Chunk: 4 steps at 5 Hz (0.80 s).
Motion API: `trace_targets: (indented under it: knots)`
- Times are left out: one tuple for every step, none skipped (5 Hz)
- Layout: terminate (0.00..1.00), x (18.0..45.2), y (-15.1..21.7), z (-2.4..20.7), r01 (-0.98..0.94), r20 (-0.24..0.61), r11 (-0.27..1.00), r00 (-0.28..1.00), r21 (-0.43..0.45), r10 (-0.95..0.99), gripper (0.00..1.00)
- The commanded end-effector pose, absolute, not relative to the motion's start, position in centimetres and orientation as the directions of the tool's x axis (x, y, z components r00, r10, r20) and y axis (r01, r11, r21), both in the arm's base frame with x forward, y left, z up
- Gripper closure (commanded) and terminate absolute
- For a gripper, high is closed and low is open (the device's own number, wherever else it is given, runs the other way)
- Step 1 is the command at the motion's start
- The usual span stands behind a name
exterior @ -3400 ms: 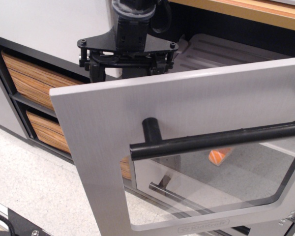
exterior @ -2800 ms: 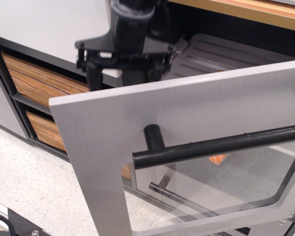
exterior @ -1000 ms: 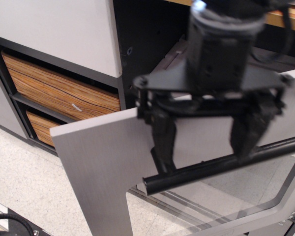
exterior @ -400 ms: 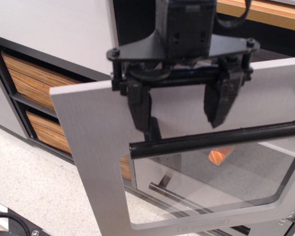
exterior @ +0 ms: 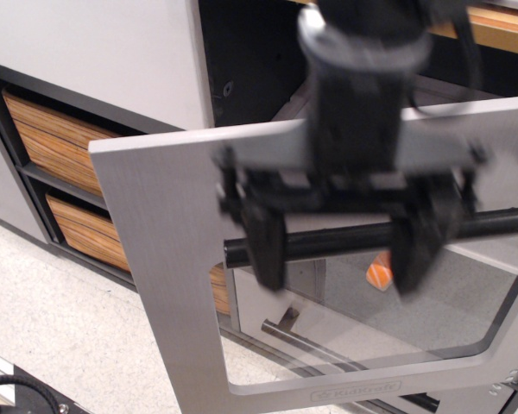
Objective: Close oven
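Note:
The oven door is brushed silver-grey and hangs partly open, tilted toward me, with a clear rounded window, a long black bar handle and a small nameplate at the bottom. My black gripper is in front of the door, blurred by motion. Its two fingers are spread wide and hang over the handle bar, one on each side of the middle stretch. It holds nothing. An orange object shows through the window inside the oven.
Two wood-grain drawers sit in the cabinet at the left. A pale cabinet panel is above them. A wooden counter edge runs along the top right. A speckled floor lies below. A black cable is at the bottom left.
My gripper came from behind the door's top edge, over it, to the front. In the last moment it moved toward me and rose a little, fingers now straddling the handle bar. The door's tilt has shifted slightly between frames.

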<state>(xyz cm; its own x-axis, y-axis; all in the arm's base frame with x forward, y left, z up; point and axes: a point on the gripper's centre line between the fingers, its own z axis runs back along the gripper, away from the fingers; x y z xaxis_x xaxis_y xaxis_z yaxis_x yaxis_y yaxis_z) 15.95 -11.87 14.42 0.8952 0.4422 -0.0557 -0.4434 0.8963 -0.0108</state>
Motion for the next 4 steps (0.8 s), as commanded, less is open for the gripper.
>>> trace_targets:
  knots:
    - [0.0,14.9,-14.6,8.4,-0.386,-0.062,0.922,0.92,0.035,0.388,0.0]
    - [0.0,15.3,-14.3,5.8,-0.386,-0.038,0.919,0.92,0.075,0.39,0.0]
    - [0.0,16.2,-13.5,5.3,-0.404,-0.01,0.91,0.914,0.09,0.406,0.0]
    - [0.0,17.7,-12.2,6.4,-0.448,0.013,0.892,0.894,0.052,0.448,0.0]
